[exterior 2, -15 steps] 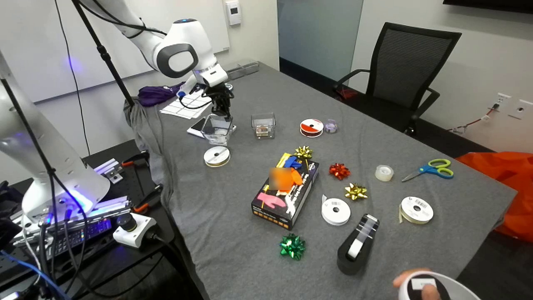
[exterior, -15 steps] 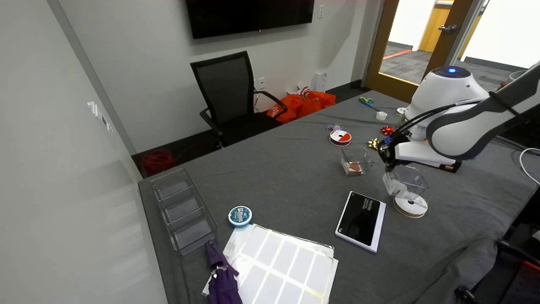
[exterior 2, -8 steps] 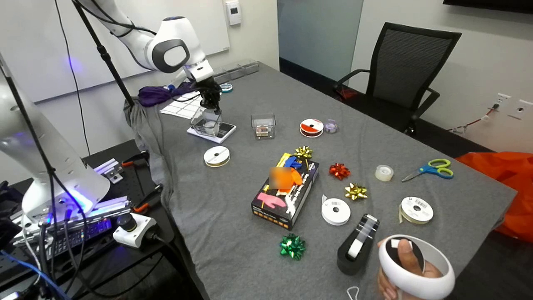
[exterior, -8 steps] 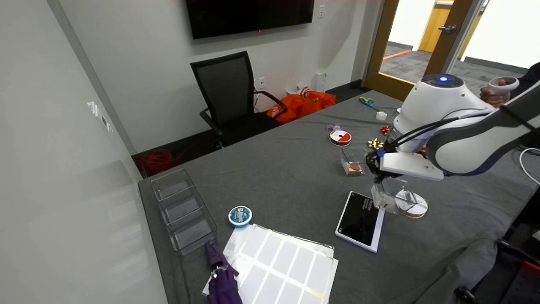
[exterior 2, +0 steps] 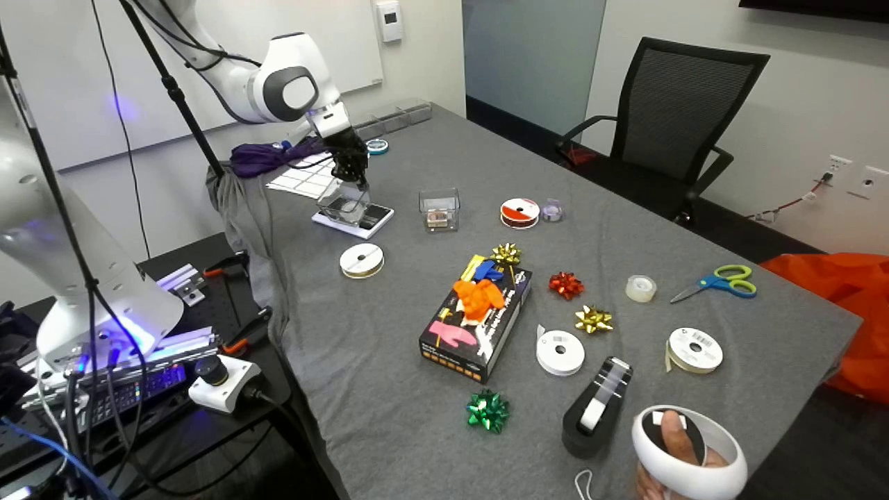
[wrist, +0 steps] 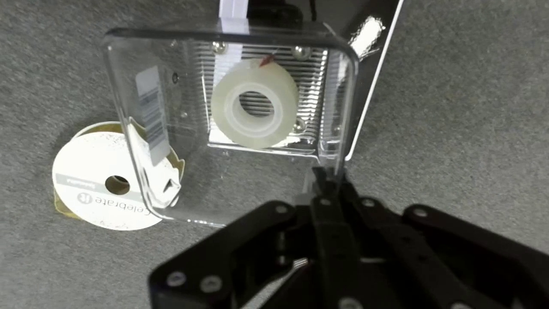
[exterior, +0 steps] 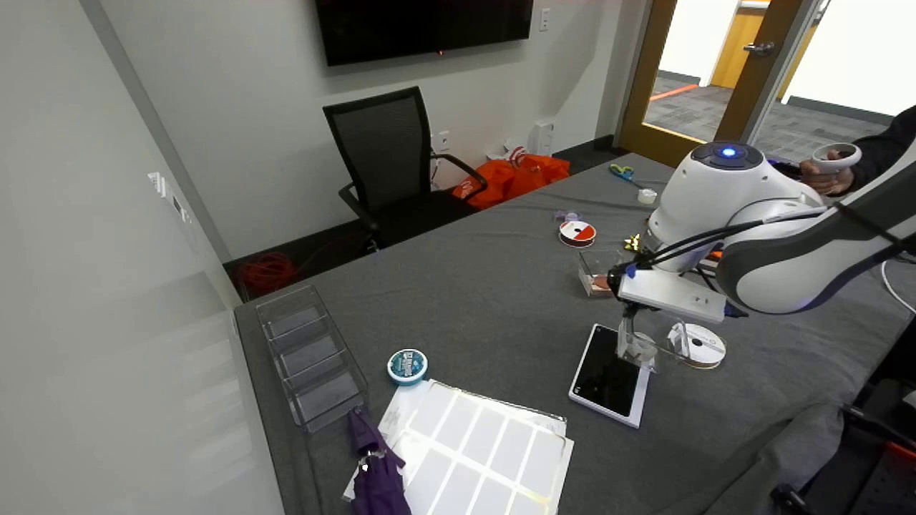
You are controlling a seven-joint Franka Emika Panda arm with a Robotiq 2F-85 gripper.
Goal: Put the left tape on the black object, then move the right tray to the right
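The tool point(wrist: 329, 175) is clamped on the wall of a clear tray point(wrist: 180, 35) with a translucent tape roll point(wrist: 288, 103) inside; the tray overlaps the black-topped box point(exterior: 607, 385), contact unclear; the flat white roll point(wrist: 96, 159) lies near that box on the bench point(exterior: 465, 307), partly seen through the tray; nearby stands another clear tray point(exterior 2: 451, 201); the red-and-white roll point(exterior 2: 519, 208) and printed carton point(exterior 2: 479, 348) sit farther off.

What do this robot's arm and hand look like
The arm is white with dark grey rings at rounded joints, black cables along it and a blue light on a dark cap. Its hand is black, with jointed links and round silvery screws.
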